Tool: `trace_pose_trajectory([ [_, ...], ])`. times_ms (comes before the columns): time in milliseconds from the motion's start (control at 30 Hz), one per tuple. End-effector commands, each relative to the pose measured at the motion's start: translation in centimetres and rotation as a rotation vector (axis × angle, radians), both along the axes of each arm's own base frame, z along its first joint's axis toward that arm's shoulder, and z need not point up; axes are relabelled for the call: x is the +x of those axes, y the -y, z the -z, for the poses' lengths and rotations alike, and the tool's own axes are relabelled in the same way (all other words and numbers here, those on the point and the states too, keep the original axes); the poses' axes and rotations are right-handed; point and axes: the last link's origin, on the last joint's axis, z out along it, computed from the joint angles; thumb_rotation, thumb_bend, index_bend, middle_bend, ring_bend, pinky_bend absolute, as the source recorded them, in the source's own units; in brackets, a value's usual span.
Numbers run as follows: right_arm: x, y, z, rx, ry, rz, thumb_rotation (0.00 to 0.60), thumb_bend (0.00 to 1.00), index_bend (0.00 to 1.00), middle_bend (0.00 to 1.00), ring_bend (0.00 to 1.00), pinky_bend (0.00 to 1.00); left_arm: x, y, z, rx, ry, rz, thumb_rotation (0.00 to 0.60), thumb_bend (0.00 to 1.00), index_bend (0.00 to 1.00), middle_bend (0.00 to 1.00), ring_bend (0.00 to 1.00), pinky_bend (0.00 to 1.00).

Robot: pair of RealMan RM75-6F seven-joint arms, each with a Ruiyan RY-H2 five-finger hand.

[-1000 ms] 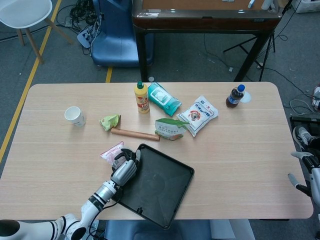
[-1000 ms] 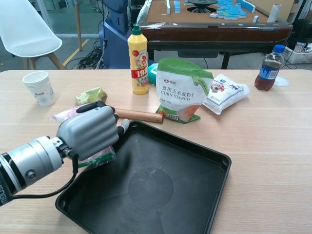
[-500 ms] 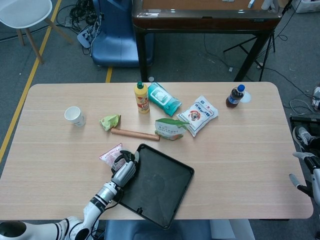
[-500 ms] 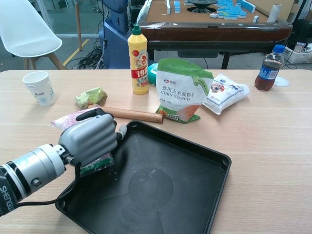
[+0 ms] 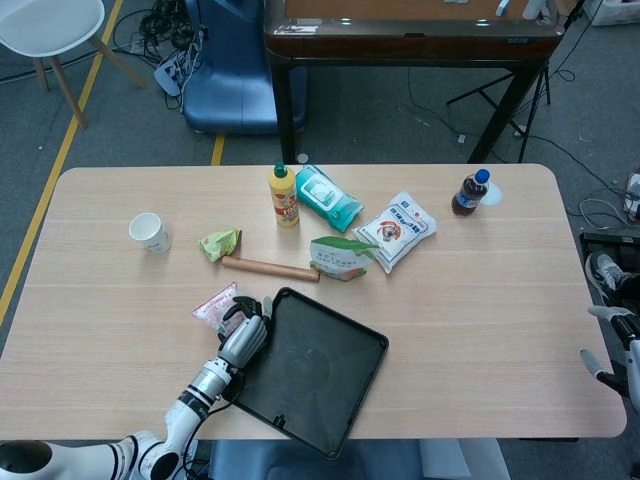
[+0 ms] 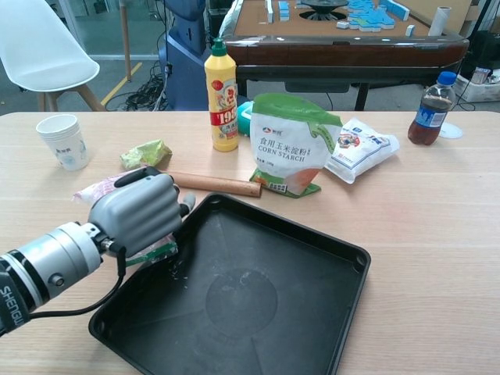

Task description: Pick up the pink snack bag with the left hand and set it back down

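Since a second ago the left robot hand (image 6: 137, 212) has moved only slightly toward the table's (image 5: 480, 300) left side, moving the pink bag (image 6: 101, 186) with it, and the bag is still at the tray's (image 6: 312, 312) left rim. The fingers are curled over the bag, clasping it; its pink end sticks out past them on the far side, and a green-printed edge shows under the palm against the tray's rim. Whether the bag is off the table cannot be told. Beyond the tray lie a rolling pin (image 6: 215, 184), a corn starch bag (image 6: 293, 144) and a yellow bottle (image 6: 221, 96). The right robot hand (image 5: 612, 350) shows only at the head view's right edge, well right of the tray; whether it is spread or closed cannot be told.
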Motion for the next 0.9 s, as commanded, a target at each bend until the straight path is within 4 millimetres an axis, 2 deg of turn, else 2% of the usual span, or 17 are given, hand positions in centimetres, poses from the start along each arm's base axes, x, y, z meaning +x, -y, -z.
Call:
trace_pose_trajectory([
  [33,0.0,0.0,0.0,0.000,0.000,0.002,0.600,0.20,0.33,0.39,0.21,0.25,0.8,-0.3,-0.9,-0.038,0.090,-0.034,0.600,0.38,0.15,0.44,0.47,0.77],
  [233,-0.1,0.0,0.0,-0.001,0.002,0.007,0.600,0.20,0.33,0.39,0.21,0.25,1.6,-1.3,-1.7,-0.136,0.253,-0.066,0.600,0.38,0.17,0.44,0.47,0.77],
  [433,0.0,0.3,0.2,0.003,0.002,0.008,0.600,0.20,0.33,0.39,0.21,0.25,1.6,-2.2,-2.3,-0.245,0.438,-0.172,0.600,0.38,0.19,0.44,0.47,0.77],
  [667,0.2,0.7,0.3,0.007,0.000,0.006,0.600,0.20,0.33,0.39,0.21,0.25,1.1,-3.4,-3.2,-0.359,0.696,-0.395,0.600,0.38,0.20,0.44,0.48,0.78],
  [900,0.3,1.0,0.4,0.011,-0.003,0.005,0.600,0.20,0.33,0.39,0.21,0.25,0.3,-5.6,-4.8,-0.420,0.983,-0.598,0.600,0.38,0.22,0.44,0.49,0.79],
])
